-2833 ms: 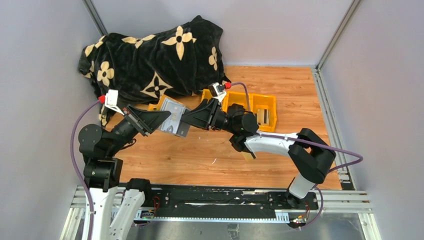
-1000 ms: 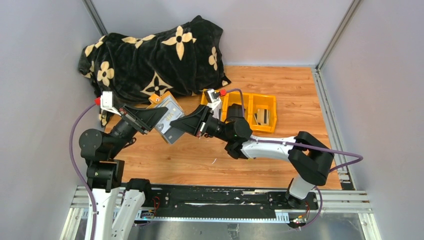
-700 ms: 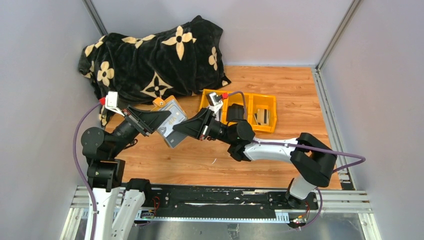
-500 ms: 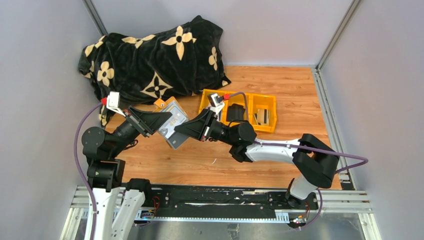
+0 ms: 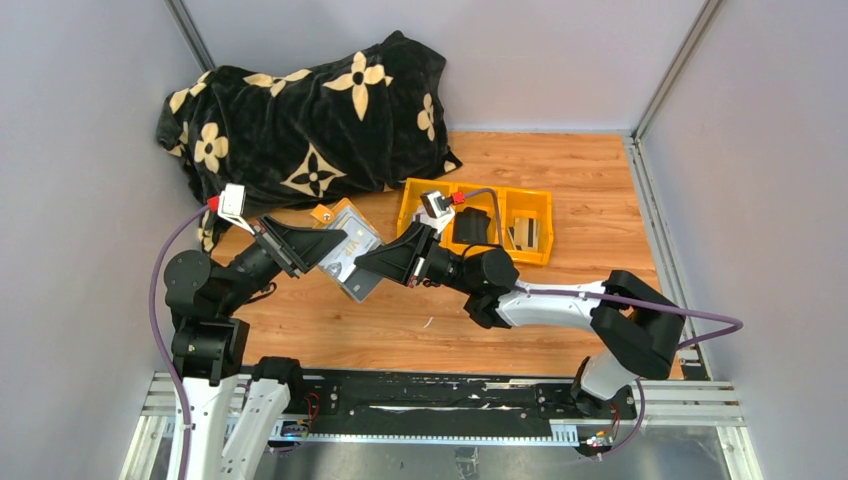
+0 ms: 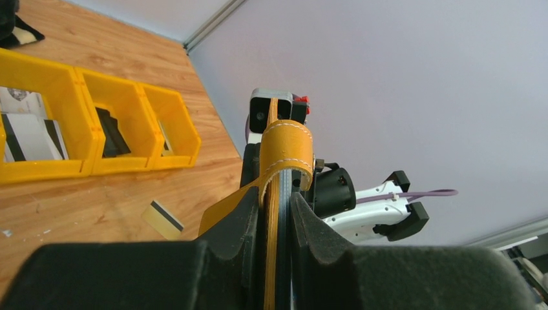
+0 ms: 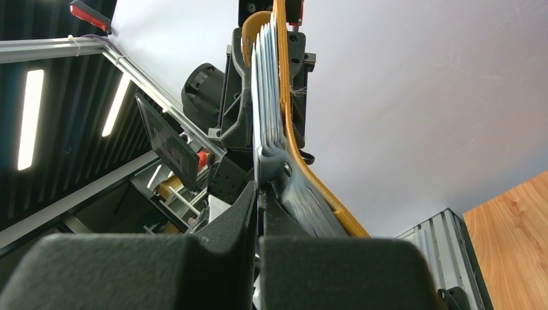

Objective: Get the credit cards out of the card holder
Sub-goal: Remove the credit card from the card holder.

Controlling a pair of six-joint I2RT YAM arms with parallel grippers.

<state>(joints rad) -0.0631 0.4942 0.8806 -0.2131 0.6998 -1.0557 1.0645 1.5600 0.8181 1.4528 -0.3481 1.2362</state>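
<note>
The holder (image 5: 350, 235) is off the tabletop (image 5: 560, 170), up in the air btw. the two hands, left of centre. L hand (image 5: 322, 240) is clenched on its tan spine end, both fingers (image 6: 239, 223) pressed to the covers (the strap loop (image 6: 286, 147) sticks out past the tips). R hand (image 5: 372, 262) is pinched flat on a thin pale leaf (image 7: 256, 129) at the holder's open edge; card or clear pocket, can't tell.

Around: a black blanket (image 5: 310, 110) w/ tan flowers is heaped in the far-left corner, just behind the holder & L hand. A yellow bin (image 6: 45, 172) w/ 3 bays sits right of the blanket. One end bay holds grey-white cards (image 6: 29, 132) w/ dark stripes, and the mid bay holds a black item (image 5: 472, 226). The other end bay is partly covered in the top view by the R wrist & its purple cable (image 5: 480, 192). R arm (image 5: 550, 298) stretches high above the tabletop in front of the bin, hiding much of the wood there. A loose card (image 6: 161, 218) w/ a dark stripe lies flat near the bin, apart from it, seen only from the L wrist.

Surface: orange-brown wood grain, w/ a small pale speck (image 5: 428, 322) near the middle. Room: plain pale grey walls (image 5: 560, 60) on 3 sides, w/ metal corner posts (image 5: 675, 65). An aluminium rail (image 5: 450, 408) runs along the near edge under both bases.
</note>
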